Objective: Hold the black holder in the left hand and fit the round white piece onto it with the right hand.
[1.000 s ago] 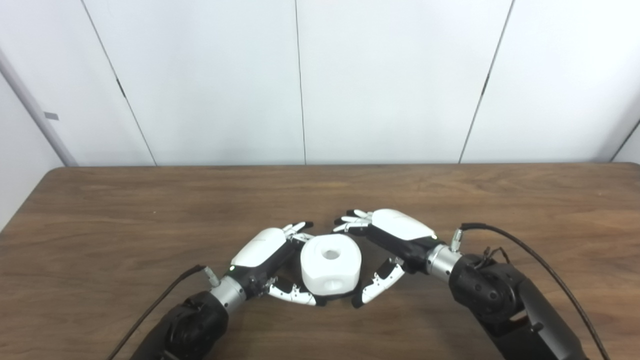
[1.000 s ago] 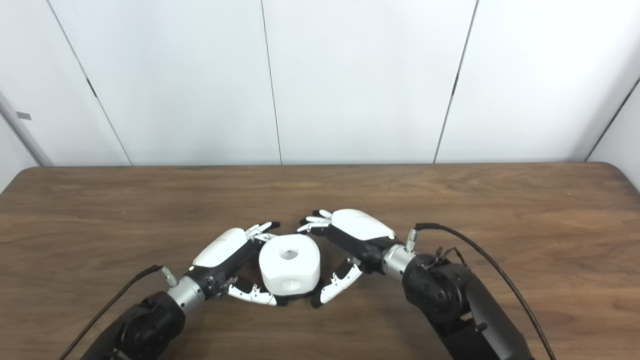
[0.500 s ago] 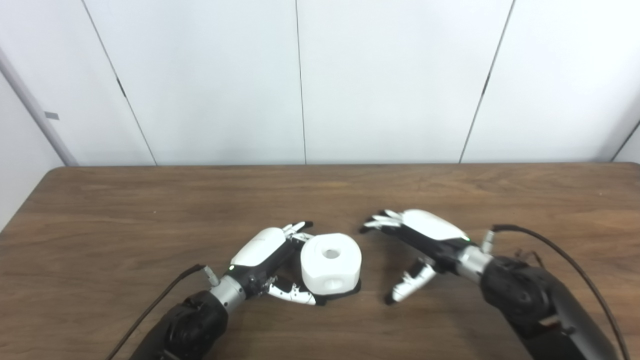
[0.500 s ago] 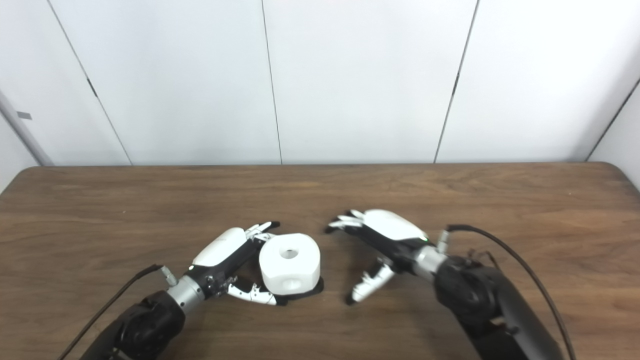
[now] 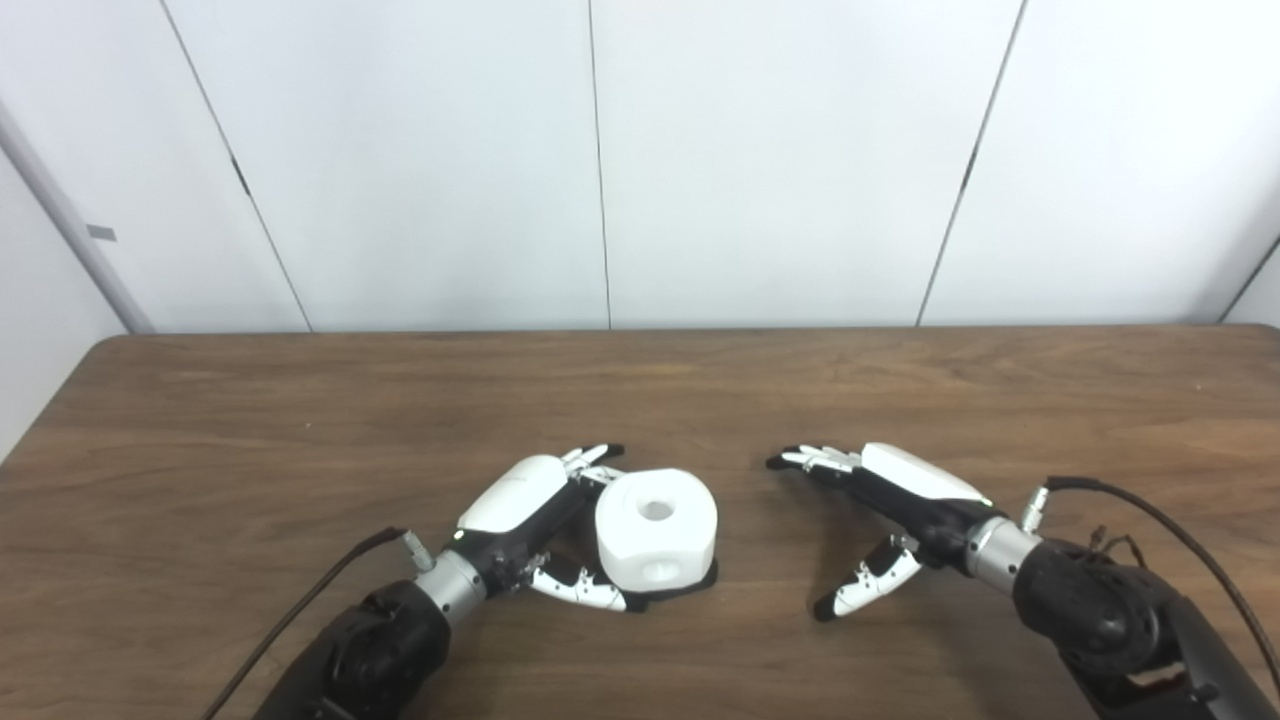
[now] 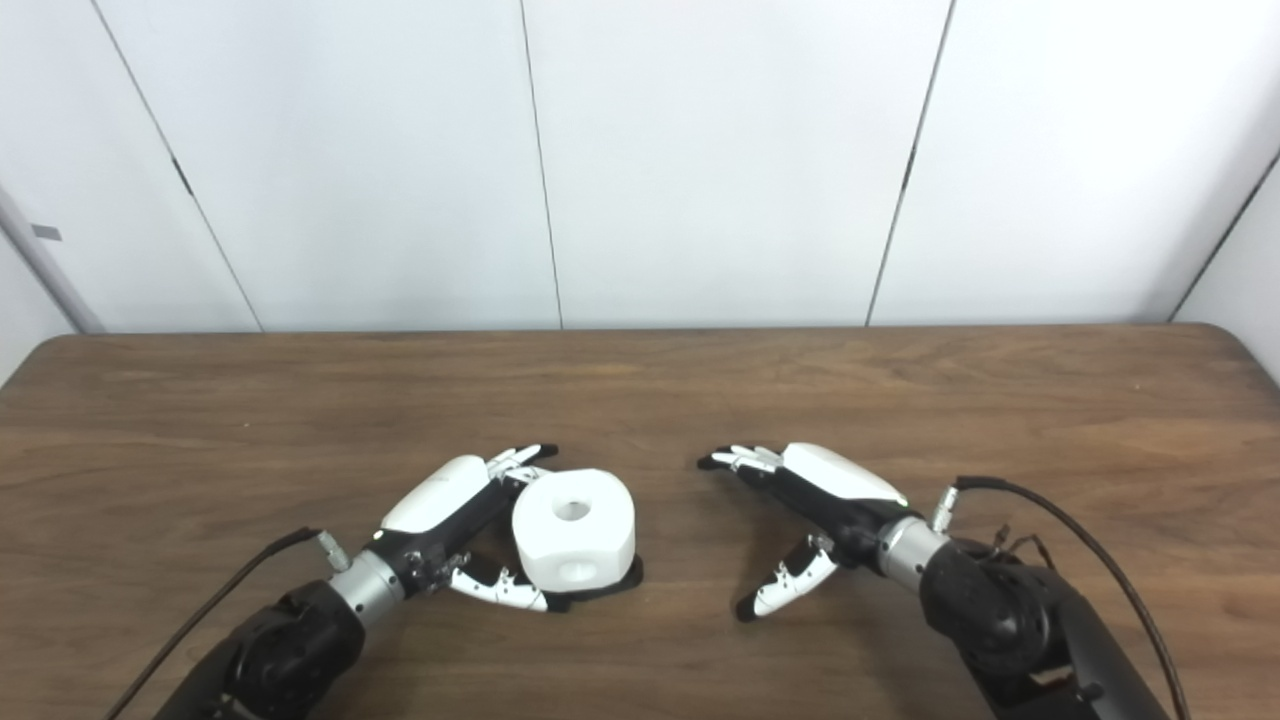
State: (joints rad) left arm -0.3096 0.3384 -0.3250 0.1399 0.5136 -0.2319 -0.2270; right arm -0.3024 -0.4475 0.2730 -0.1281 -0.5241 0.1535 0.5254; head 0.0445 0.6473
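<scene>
The round white piece (image 5: 655,528), with a hole in its top, sits on the black holder (image 5: 694,588). Only the holder's thin rim shows beneath it on the table. My left hand (image 5: 522,497) wraps this stack from the left, fingers behind it and thumb against the holder's front edge. My right hand (image 5: 893,494) hovers open to the right, well apart from the stack, with its fingers spread and nothing in it.
The brown wooden table (image 5: 300,420) runs the full width of the view and ends at a white panelled wall (image 5: 780,160). A black cable (image 5: 1160,510) trails from the right wrist, and another cable (image 5: 320,590) from the left wrist.
My right hand has let go of the white piece and drawn away to the right, staying open. The left hand and the stack have barely moved.
</scene>
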